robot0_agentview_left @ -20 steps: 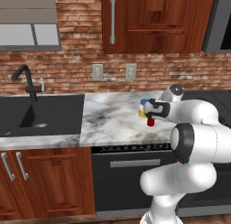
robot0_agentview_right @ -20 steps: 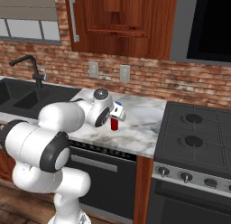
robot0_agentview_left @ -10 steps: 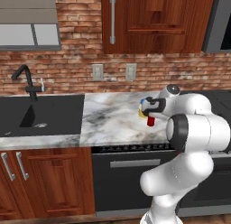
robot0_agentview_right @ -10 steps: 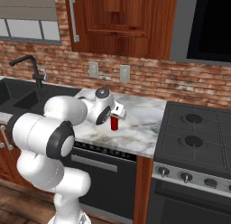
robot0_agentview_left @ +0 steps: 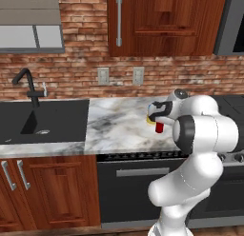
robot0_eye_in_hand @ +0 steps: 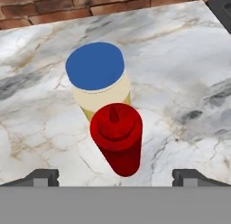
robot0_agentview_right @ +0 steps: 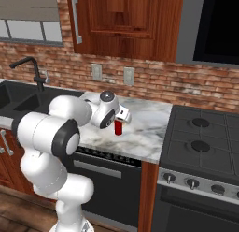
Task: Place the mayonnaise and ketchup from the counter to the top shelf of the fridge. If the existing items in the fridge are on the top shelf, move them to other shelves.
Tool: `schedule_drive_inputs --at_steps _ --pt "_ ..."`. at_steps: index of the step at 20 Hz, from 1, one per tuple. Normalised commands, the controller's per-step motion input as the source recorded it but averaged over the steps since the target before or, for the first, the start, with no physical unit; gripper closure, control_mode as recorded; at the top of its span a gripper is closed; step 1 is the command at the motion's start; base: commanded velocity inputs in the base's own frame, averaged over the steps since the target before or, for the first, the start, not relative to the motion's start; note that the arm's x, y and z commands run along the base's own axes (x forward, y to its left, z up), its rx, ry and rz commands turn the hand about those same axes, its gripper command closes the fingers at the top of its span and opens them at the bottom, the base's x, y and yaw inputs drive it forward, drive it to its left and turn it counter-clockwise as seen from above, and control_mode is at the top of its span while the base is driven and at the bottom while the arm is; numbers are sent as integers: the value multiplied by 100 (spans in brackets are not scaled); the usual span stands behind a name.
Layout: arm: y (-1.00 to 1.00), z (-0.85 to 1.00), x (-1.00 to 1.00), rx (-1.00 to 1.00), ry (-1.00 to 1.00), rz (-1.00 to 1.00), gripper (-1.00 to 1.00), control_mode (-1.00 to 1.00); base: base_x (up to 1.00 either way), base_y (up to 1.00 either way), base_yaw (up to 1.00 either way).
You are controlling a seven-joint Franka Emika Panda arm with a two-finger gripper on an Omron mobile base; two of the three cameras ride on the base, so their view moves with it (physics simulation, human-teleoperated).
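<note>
The claw (robot0_eye_in_hand: 115,175) hangs wide open over the marble table (robot0_eye_in_hand: 189,65), gripping nothing. In the hand view the ketchup (robot0_eye_in_hand: 118,138) stands centred between its fingertips, the mayonnaise (robot0_eye_in_hand: 98,78) (blue-lidded) touching it at 11 o'clock.

The ketchup (robot0_eye_in_hand: 118,137), a slim all-red bottle, stands upright on the white, grey-veined marble counter (robot0_eye_in_hand: 189,69). Right behind it, touching or nearly so, sits the mayonnaise (robot0_eye_in_hand: 98,78), a squat creamy-yellow jar under a blue lid, upright too. From the right base view, the ketchup (robot0_agentview_right: 118,127) shows mid-slab.
</note>
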Motion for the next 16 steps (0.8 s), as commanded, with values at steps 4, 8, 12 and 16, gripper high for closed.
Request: schedule_drive_inputs --at_steps 4,8,12,16 --pt "0 -11 13 0 0 0 -100 -100 0 0 0" --pt "0 -16 16 0 0 0 -100 -100 0 0 0" --pt "0 -9 25 0 0 0 -100 -100 0 0 0" --pt "0 -2 24 0 0 0 -100 -100 0 0 0"
